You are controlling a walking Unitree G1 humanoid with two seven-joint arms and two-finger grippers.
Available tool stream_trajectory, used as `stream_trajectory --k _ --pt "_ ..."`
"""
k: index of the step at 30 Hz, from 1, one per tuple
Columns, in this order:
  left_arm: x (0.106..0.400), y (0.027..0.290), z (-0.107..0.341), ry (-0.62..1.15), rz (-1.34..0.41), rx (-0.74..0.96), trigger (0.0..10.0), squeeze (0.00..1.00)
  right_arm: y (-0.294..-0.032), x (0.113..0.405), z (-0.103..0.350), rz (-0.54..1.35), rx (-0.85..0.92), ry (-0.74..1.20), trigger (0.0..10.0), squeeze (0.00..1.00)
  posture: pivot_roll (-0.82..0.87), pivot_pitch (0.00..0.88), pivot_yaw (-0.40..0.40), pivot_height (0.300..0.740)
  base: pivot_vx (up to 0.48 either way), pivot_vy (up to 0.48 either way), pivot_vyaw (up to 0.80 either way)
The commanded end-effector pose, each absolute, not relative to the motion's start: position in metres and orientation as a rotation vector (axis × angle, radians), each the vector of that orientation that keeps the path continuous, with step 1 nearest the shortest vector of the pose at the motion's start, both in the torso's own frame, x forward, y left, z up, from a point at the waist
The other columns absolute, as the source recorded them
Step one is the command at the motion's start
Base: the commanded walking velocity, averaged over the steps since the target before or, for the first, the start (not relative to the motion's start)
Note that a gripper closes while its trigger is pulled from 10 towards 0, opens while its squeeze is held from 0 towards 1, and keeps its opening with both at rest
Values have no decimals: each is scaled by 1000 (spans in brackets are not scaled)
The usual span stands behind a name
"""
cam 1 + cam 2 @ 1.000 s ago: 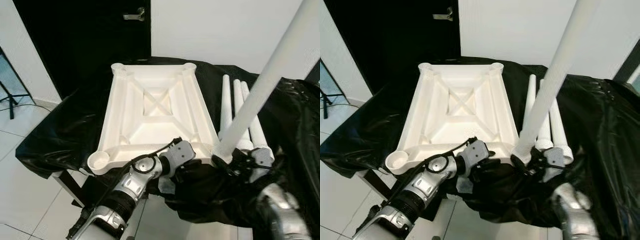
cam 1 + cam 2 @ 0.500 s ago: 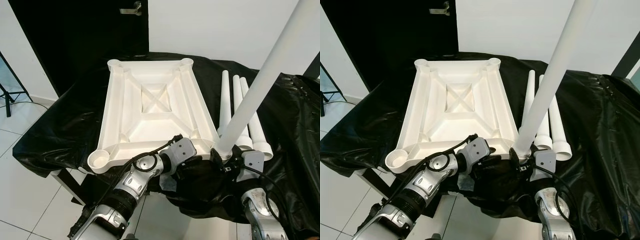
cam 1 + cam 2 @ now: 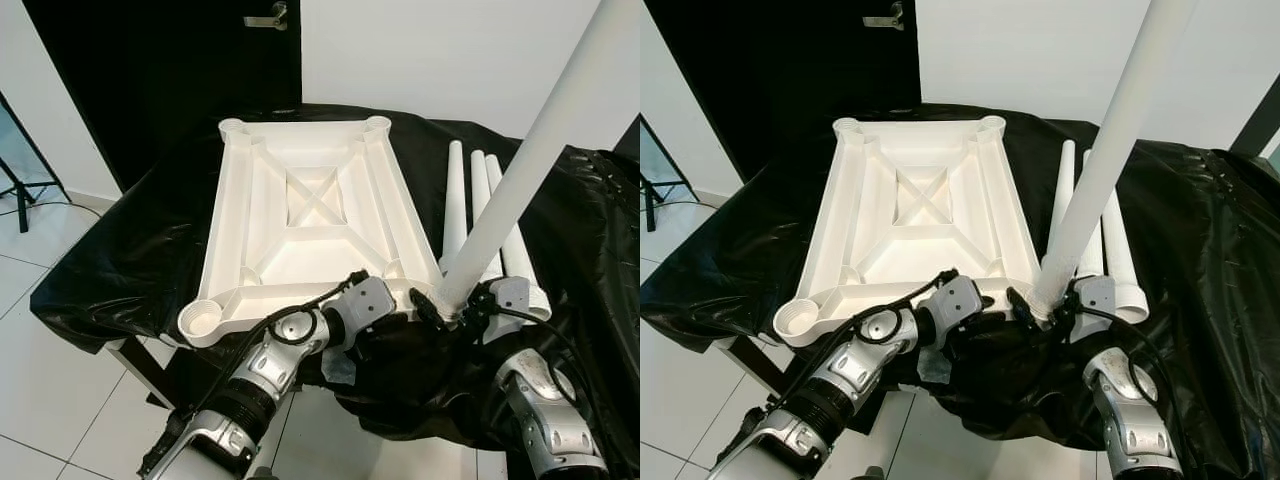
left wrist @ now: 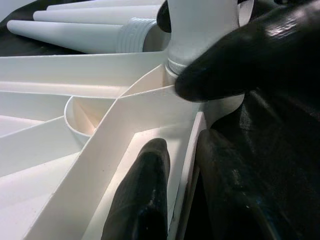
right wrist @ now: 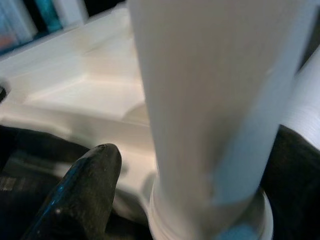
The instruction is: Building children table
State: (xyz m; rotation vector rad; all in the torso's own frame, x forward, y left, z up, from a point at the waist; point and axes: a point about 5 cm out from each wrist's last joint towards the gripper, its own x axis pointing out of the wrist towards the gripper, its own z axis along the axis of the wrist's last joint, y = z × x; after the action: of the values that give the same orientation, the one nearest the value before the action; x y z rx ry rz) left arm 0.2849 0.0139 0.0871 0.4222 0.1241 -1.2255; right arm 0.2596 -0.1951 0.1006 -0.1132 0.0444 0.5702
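Left eye view: we log left gripper (image 3: pixel 385 322) clamping tabletop (image 3: pixel 300 225) rim, right gripper (image 3: pixel 450 308) open around upright leg (image 3: pixel 530 165).

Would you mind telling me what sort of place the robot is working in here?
Probably a room in a home or flat: a tiled floor, plain white walls and a dark door with a lever handle. The white tabletop lies upside down on a work surface draped in black plastic sheeting.
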Motion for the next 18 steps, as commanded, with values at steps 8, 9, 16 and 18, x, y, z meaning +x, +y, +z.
stream_trajectory --k 8,9,16,18 --pt "272 25 54 296 -1230 421 10000 0 -198 253 80 777 -110 241 0 0 265 0 -60 740 0 0 0" --pt "272 25 54 296 -1230 420 10000 0 -199 253 79 779 -111 246 0 0 265 0 -60 740 0 0 0" --pt "271 24 53 299 -1227 419 10000 0 -185 250 70 681 -94 235 0 0 264 0 -63 740 0 0 0" --pt "272 24 53 298 -1225 417 10000 0 -174 248 69 549 -69 176 0 0 265 0 -66 740 0 0 0"
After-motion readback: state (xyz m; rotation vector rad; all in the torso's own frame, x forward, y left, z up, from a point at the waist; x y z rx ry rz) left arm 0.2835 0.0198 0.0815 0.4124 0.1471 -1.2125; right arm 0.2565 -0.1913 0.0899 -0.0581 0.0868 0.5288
